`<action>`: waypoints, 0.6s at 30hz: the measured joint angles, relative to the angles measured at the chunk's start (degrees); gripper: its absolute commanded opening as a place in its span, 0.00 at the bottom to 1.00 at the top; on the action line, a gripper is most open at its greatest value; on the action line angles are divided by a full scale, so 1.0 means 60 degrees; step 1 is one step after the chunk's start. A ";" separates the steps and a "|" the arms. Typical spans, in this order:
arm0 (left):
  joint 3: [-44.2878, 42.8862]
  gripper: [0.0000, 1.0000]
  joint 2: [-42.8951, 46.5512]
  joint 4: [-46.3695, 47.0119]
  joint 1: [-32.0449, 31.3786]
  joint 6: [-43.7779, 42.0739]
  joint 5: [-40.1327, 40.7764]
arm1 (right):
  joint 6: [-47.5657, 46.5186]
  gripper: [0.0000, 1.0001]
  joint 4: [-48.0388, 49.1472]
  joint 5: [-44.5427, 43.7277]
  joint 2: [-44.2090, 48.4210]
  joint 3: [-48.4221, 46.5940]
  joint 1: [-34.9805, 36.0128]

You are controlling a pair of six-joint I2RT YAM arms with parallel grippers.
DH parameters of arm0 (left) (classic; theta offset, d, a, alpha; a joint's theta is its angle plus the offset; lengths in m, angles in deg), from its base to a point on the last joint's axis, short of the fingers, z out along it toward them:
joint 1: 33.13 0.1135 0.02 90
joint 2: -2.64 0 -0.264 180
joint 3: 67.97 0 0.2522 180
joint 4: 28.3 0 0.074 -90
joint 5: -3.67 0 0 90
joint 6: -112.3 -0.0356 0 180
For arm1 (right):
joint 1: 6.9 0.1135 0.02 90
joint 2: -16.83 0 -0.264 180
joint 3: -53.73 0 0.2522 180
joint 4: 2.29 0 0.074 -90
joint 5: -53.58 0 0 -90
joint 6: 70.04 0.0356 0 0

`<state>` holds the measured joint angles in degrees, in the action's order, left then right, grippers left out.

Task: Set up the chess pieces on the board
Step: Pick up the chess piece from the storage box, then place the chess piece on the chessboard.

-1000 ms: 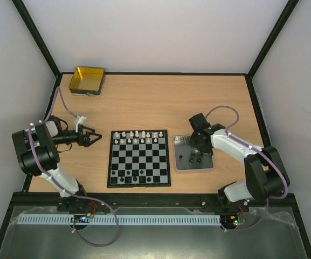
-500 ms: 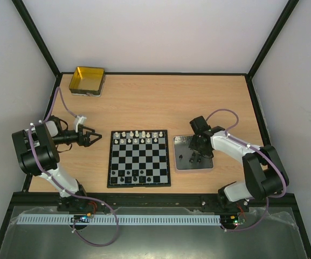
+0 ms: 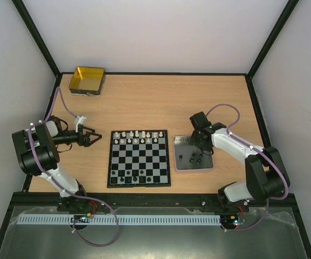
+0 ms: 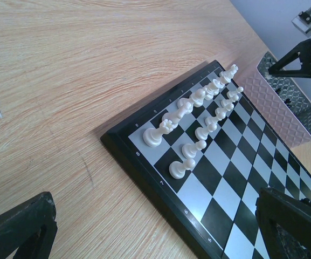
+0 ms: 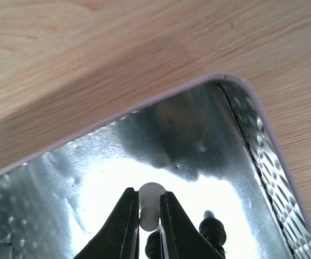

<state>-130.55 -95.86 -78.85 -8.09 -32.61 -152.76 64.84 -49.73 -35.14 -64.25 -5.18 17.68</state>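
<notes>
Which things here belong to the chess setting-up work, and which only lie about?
Belong to the job: board; white chess pieces standing on it; one white piece held by the right gripper; silver tray with black pieces.
Only lying about: gold-yellow tin.

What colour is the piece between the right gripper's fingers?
The chess piece is white; right wrist view.

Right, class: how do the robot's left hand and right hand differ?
The left hand is open and empty; the right hand is shut on a white chess piece. The left hand hangs over the table beside the board; the right hand is over the silver tray.
</notes>
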 measured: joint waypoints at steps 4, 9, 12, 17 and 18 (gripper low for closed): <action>0.0000 1.00 -0.0004 -0.0004 0.0000 0.0000 0.0000 | -0.0018 0.09 -0.0262 -0.0186 0.0058 -0.0477 0.0215; 0.0000 1.00 -0.0007 -0.0015 0.0000 0.0000 0.0000 | -0.0015 0.09 -0.0550 -0.0412 -0.0255 -0.1574 0.1166; 0.0000 1.00 -0.0011 -0.0029 0.0000 0.0000 0.0000 | -0.0015 0.09 -0.0554 -0.0423 -0.0761 -0.2244 0.1723; 0.0000 1.00 -0.0011 -0.0033 0.0000 0.0000 0.0000 | -0.0018 0.09 -0.0601 -0.0372 -0.1803 -0.3155 0.2448; 0.0000 1.00 -0.0011 -0.0033 0.0000 0.0000 0.0000 | -0.0022 0.09 -0.0594 -0.0350 -0.1985 -0.3293 0.2550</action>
<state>-130.55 -95.93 -79.05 -8.09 -32.61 -152.76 64.71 -53.29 -37.24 -76.16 -24.94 32.98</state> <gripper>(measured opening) 0.997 0.095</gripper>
